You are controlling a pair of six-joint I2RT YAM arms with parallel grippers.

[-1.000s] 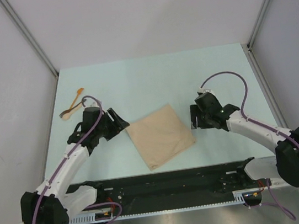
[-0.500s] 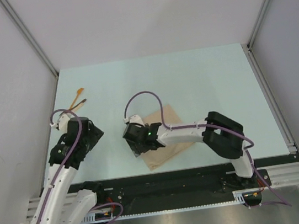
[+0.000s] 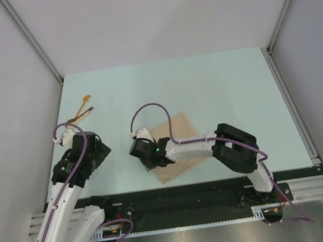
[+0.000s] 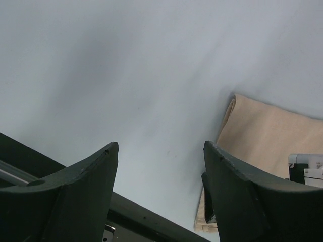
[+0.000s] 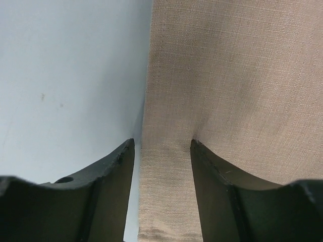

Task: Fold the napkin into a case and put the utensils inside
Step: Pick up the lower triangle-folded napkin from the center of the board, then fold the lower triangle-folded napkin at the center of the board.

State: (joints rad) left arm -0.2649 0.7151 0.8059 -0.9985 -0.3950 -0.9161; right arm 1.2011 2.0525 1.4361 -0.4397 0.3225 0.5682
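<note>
The beige napkin lies folded flat near the table's front middle. My right gripper has reached across it to its left edge. In the right wrist view the right gripper is open and straddles that edge. One finger presses on the napkin, the other stands on the bare table just beside the cloth. My left gripper hangs open and empty left of the cloth; in the left wrist view the left gripper is over bare table, with the napkin to its right. The utensils lie crossed at the far left.
The black base rail runs along the near edge just below the napkin. Grey walls with metal posts close in the table on the left, right and back. The right arm's white link lies low over the cloth.
My right arm swung from right of the napkin across to its left edge, and its jaws narrowed. My left arm drew back toward the near left, away from the cloth.
</note>
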